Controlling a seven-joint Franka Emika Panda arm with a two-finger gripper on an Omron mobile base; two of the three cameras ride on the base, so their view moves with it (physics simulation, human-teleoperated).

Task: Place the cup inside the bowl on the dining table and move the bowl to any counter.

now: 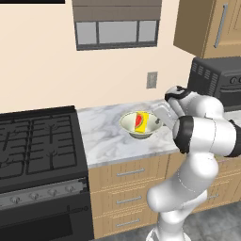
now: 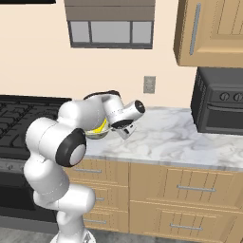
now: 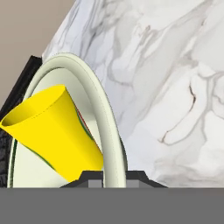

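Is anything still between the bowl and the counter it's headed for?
Nothing visible. The bowl, with the cup in it, is still held above the counter beside the stove, and the gripper is shut on its rim.

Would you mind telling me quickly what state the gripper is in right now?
Gripper: shut on the rim of the wide pale cream-green bowl, which is held above the marble counter with the small yellow cup inside.

bowl (image 1: 139,126) held above marble counter (image 1: 108,141)

Two rear base views sharing counter (image 1: 113,141); hand view seemingly close.
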